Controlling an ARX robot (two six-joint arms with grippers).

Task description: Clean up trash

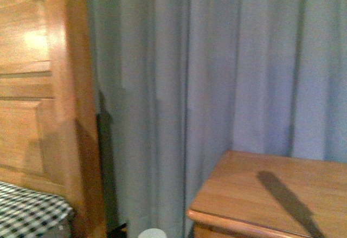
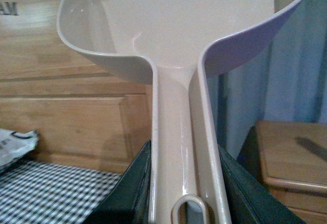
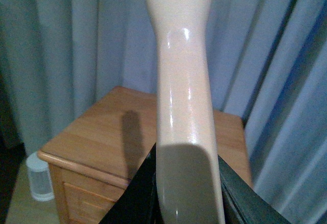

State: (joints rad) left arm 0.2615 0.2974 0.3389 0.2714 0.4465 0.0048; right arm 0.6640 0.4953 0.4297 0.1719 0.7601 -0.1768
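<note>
In the left wrist view my left gripper is shut on the handle of a beige plastic dustpan; its empty scoop is held up in front of the wooden headboard. In the right wrist view my right gripper is shut on a beige brush handle, which rises out of the frame; the bristles are out of view. The small grey-lavender wad of trash is not in any view. Neither gripper shows in the front view.
A wooden nightstand stands at the right, also in the right wrist view. Grey-blue curtains hang behind. A wooden headboard and checked bedding are at the left. A small white container sits on the floor beside the nightstand.
</note>
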